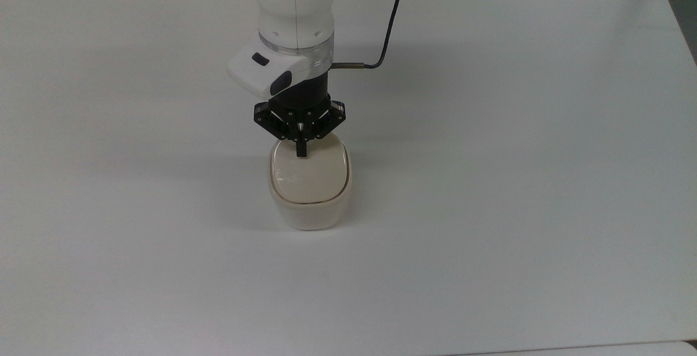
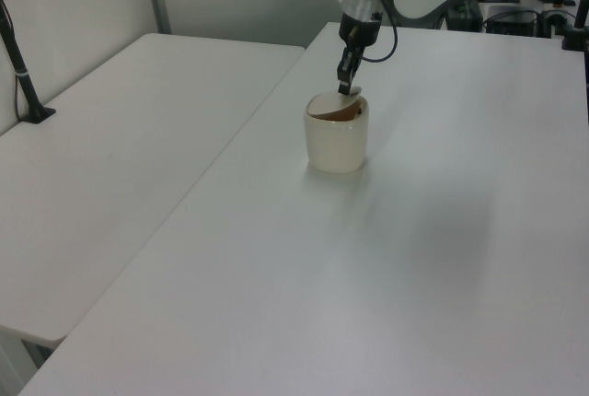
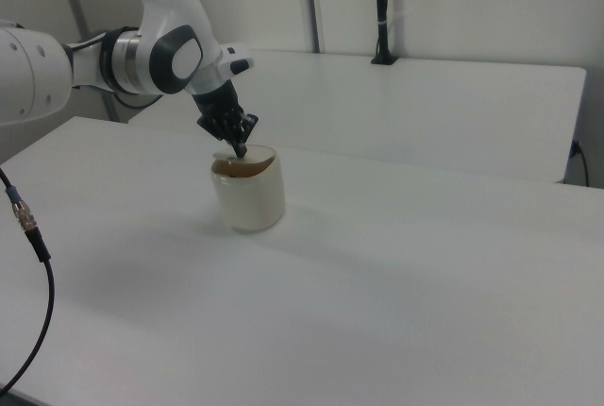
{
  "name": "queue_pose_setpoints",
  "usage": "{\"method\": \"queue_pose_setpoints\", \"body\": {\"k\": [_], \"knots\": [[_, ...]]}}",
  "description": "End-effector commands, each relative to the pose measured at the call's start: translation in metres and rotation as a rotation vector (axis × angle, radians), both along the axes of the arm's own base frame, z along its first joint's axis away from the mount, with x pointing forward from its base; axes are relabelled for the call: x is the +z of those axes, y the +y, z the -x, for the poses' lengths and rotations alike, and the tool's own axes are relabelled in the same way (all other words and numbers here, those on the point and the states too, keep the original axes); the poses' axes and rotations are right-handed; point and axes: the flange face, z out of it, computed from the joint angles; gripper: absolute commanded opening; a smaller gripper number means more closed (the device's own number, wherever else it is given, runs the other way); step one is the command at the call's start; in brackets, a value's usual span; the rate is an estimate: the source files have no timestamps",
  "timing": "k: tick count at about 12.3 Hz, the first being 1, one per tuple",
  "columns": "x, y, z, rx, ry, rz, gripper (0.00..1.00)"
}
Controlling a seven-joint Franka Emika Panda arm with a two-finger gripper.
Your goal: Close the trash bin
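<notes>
Top view: your gripper (image 1: 300, 153) has its fingers pinched together, holding nothing, tip pressing the lid (image 1: 309, 176) of the bin (image 1: 309, 215) mid-table (image 1: 517, 154). Left view shows the lid (image 2: 324, 104) tilted, not fully down.

The trash bin (image 1: 309, 212) is cream-white, its lid (image 1: 310, 173) a slightly warmer beige with a thin dark line around the edge. The tool (image 1: 300, 153) is black, under a white arm (image 1: 294, 13) with a silver ring. The bench (image 1: 517, 182) is plain white. A black cable (image 1: 389, 24) trails from the arm.
</notes>
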Motion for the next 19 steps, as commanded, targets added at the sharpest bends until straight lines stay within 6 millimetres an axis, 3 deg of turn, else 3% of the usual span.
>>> {"method": "queue_pose_setpoints", "body": {"k": [1, 5, 8, 12, 13, 19], "knots": [[-0.016, 0.004, 0.007, 0.013, 0.057, 0.028, 0.0], [-0.041, 0.006, 0.003, 0.016, 0.092, 0.036, 0.0], [-0.035, 0.006, 0.002, 0.018, 0.08, 0.042, 0.01], [0.021, 0.003, 0.017, 0.011, 0.052, 0.034, 0.02], [0.044, -0.001, 0.028, 0.005, 0.056, 0.032, 0.02], [0.12, -0.026, 0.095, 0.002, 0.199, 0.039, 0.07]]}}
